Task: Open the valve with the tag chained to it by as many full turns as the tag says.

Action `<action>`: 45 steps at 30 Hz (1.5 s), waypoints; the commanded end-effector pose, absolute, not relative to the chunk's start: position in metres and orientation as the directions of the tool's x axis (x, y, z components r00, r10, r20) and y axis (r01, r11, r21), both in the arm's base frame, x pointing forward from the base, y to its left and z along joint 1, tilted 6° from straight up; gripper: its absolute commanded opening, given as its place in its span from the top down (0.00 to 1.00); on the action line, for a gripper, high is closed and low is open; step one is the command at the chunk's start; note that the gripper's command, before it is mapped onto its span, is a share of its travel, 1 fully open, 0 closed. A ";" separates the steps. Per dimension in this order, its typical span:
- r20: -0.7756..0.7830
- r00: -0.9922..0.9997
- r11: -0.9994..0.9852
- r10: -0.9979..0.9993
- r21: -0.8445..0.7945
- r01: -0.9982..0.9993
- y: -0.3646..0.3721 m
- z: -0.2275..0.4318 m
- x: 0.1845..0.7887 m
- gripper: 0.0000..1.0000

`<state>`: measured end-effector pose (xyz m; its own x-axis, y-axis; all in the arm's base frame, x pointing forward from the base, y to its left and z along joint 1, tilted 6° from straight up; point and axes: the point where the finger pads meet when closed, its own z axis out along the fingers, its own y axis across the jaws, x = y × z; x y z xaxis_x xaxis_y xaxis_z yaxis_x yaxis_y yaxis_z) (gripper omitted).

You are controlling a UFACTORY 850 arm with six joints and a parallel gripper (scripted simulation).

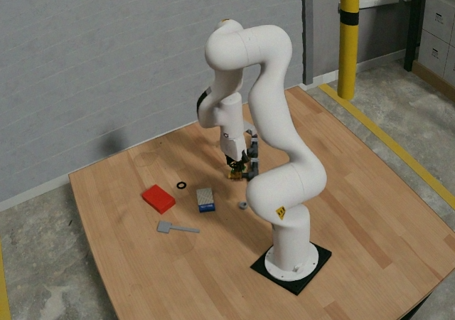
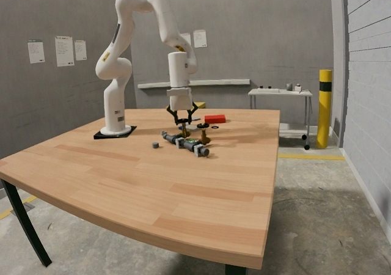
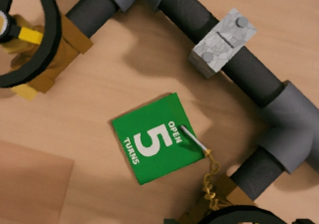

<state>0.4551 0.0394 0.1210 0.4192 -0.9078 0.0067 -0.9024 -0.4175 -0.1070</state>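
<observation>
A grey pipe run lies on the table with two brass valves branching off it. A green tag reading "OPEN 5 TURNS" lies flat on the wood. A gold chain ties it to the valve at the bottom edge of the wrist view. That valve's black handwheel is only partly visible. My gripper points straight down and is shut on this handwheel. The other valve's handwheel stands free beside it.
A grey clamp sits on the pipe. A red block, a black ring, a blue and grey box, a grey flat tool and a small grey cap lie on the table.
</observation>
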 end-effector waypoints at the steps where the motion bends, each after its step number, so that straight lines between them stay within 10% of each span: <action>1: 0.017 0.554 -0.552 -0.832 -0.112 -0.826 0.039 0.122 0.456 1.00; 24: 0.109 0.991 -0.996 0.077 -0.030 0.081 0.039 0.122 0.456 1.00; 45: 0.074 0.457 -0.463 0.886 0.112 0.879 0.039 0.122 0.456 1.00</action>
